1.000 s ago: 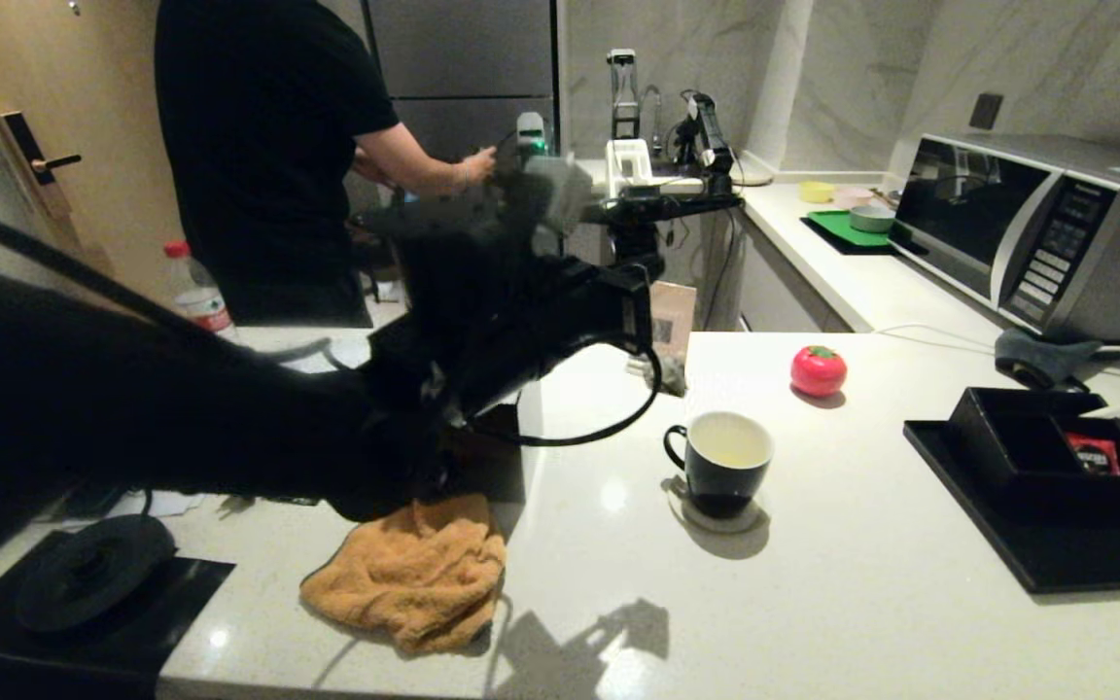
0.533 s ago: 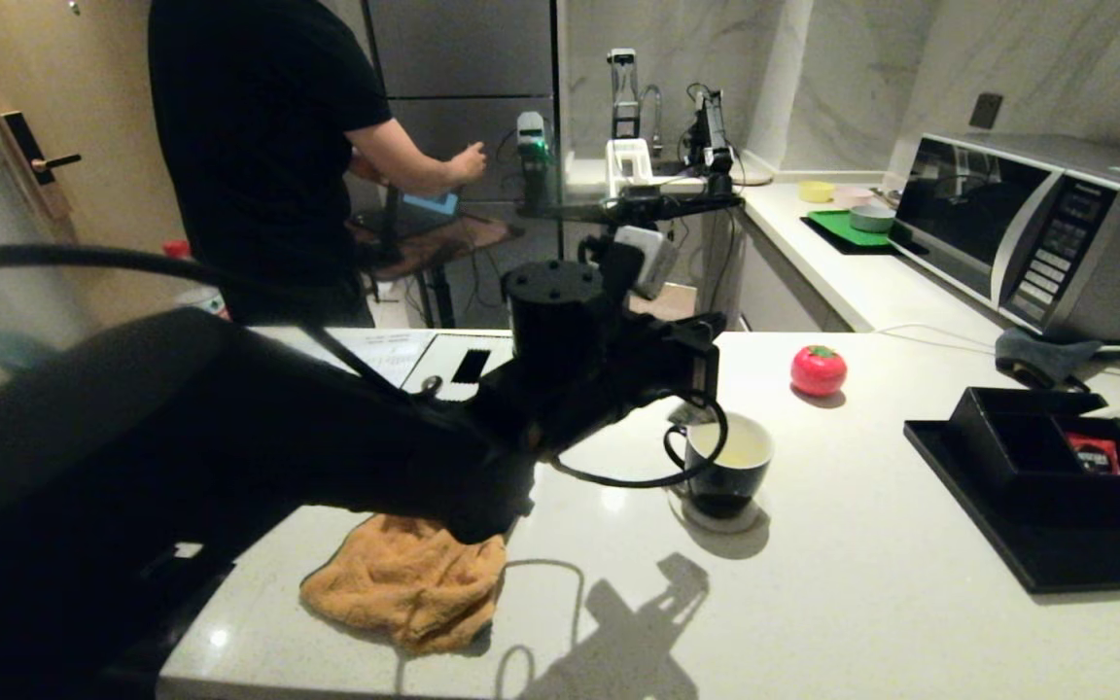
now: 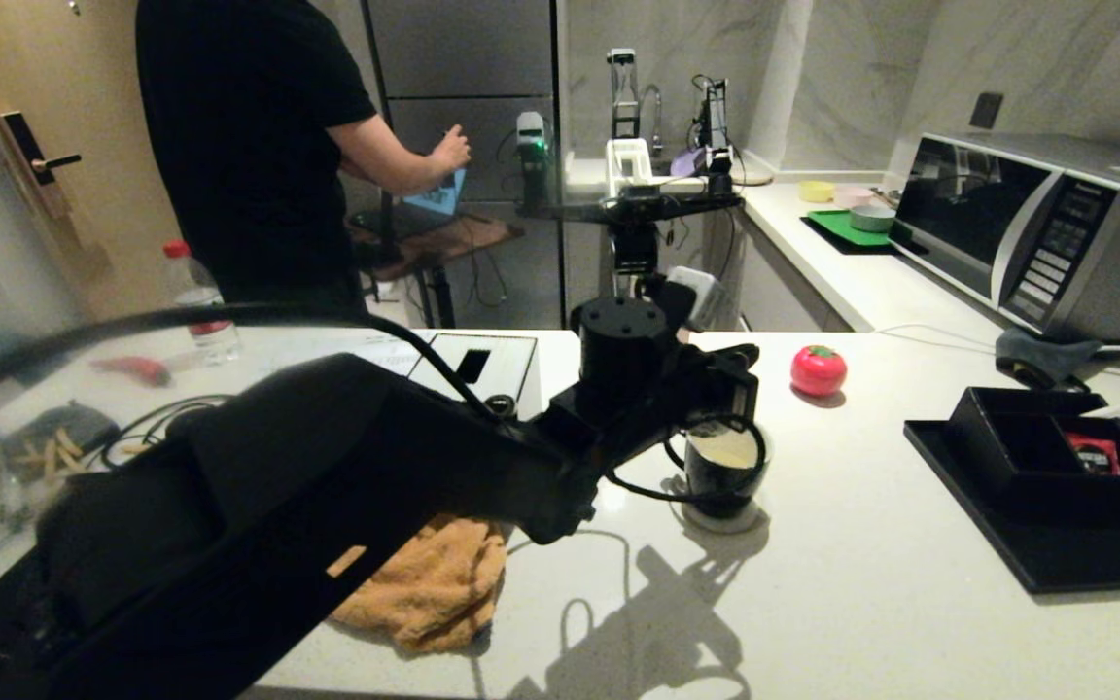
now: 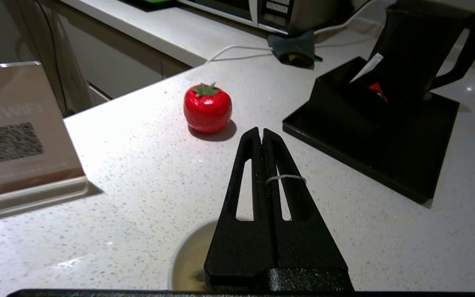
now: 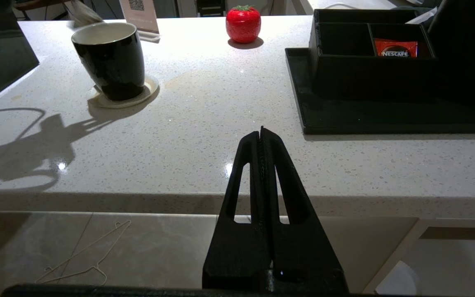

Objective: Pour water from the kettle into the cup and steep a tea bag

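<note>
Head camera looks down over the cup (image 3: 727,465); left wrist hovers right above it, right wrist views it from the counter edge.

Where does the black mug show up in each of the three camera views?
Head view: the cup stands centre frame on a pale coaster, partly hidden by the left gripper.
Left wrist view: only a slice of its white inside at the bottom edge, under the shut fingers.
Right wrist view: upper left, on the coaster.
Shared landmark: the red tomato-shaped object.
</note>
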